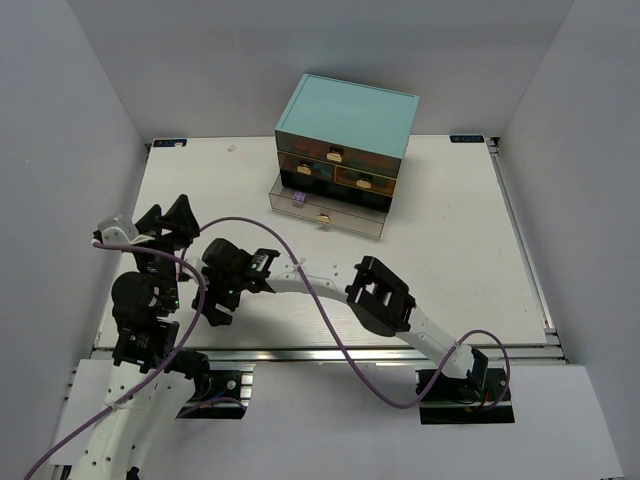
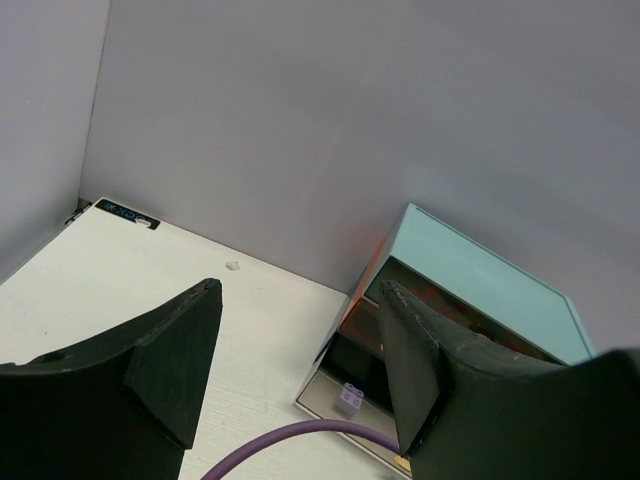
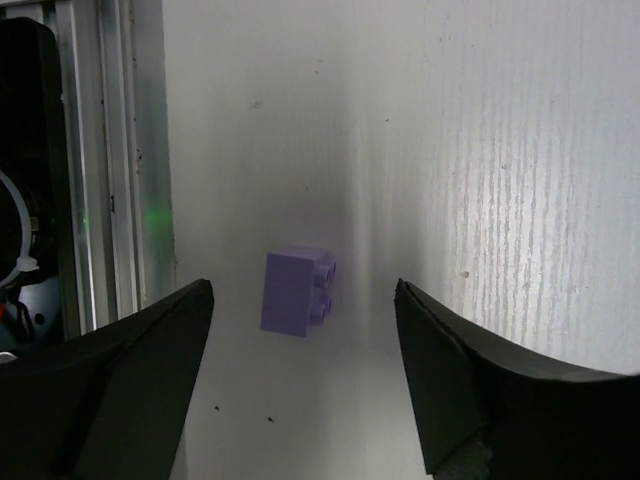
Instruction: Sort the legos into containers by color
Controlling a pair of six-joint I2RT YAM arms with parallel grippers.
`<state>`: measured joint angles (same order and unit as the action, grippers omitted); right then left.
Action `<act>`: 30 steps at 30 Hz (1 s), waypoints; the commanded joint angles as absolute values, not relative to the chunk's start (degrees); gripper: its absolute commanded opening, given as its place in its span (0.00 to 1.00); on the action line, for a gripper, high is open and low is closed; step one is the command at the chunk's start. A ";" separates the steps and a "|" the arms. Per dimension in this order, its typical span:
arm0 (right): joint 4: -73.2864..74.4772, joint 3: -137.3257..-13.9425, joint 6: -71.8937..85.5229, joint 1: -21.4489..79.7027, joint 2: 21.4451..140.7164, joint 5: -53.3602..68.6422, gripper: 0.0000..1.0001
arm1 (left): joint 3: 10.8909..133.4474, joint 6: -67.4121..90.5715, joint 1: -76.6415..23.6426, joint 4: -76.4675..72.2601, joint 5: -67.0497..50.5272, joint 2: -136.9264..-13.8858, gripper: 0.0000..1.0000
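My right tool (image 3: pixel 302 288) points down at the table (image 3: pixel 480 150), its fingers spread wide and holding nothing. A lavender brick (image 3: pixel 295 293) lies on the table between them. It is on its side with the studs facing my right finger, and it touches neither finger. It sits close to the near edge of the table, just beside the rail (image 3: pixel 110 150). From the wrist view I cannot tell how high I hang above it. In the top view my own wrist hides the brick.

My left tool (image 2: pixel 300 292) is open too, with nothing between its fingers. It is over the left side of the table and looks toward the cabinet (image 1: pixel 347 118), which stands at the back of the table near the middle.

The bottom drawer (image 1: pixel 340 218) is pulled out toward me. A second brick (image 1: pixel 298 199), also lavender, lies at its left end. The three upper drawers (image 1: pixel 335 155) are pushed in. I think I see something coloured behind their fronts, but the view is too poor to say what.

A purple cable (image 1: pixel 330 320) loops over the table from my right tool, passes above my right forearm and runs down to the right base.
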<state>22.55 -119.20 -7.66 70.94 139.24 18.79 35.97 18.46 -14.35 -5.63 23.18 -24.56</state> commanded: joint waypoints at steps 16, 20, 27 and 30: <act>17.67 -112.42 -10.80 70.85 133.80 9.23 0.00 | 35.16 17.05 -14.50 -6.50 25.66 -23.20 0.74; 15.30 -105.92 -12.83 67.68 125.35 5.38 0.00 | 34.72 17.23 -14.50 -7.03 25.31 -23.03 0.74; 10.99 -89.77 -16.52 57.41 111.72 0.27 0.00 | 34.45 17.31 -14.50 -7.29 24.87 -22.85 0.74; 8.01 -85.79 -19.15 53.81 106.89 -5.09 0.00 | 34.54 17.40 -14.50 -7.29 24.35 -23.29 0.74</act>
<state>12.45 -88.92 -15.55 55.96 110.59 0.49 34.96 17.85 -14.39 -6.37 24.84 -23.09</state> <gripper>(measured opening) 0.351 0.744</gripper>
